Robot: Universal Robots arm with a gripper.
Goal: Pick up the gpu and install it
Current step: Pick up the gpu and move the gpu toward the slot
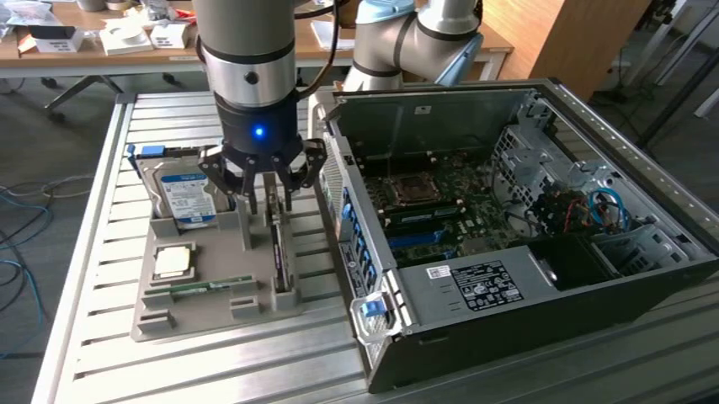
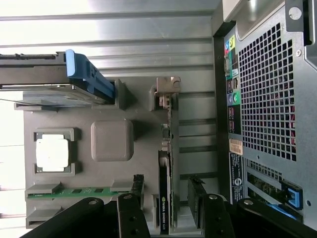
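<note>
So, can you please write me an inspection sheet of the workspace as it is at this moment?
Surface: slatted metal table with a grey tray on it.
Job's things: gpu stands on edge in a tray slot; computer case is open, on the exterior view's right.
Clutter: hard drive, processor chip and memory strip in the tray.
Hand: open, low over the gpu, fingers on either side, not gripping.
Cables: blue and red cables inside the case; loose cables on the floor.
Surroundings: desk with boxes; second robot arm behind.
</note>
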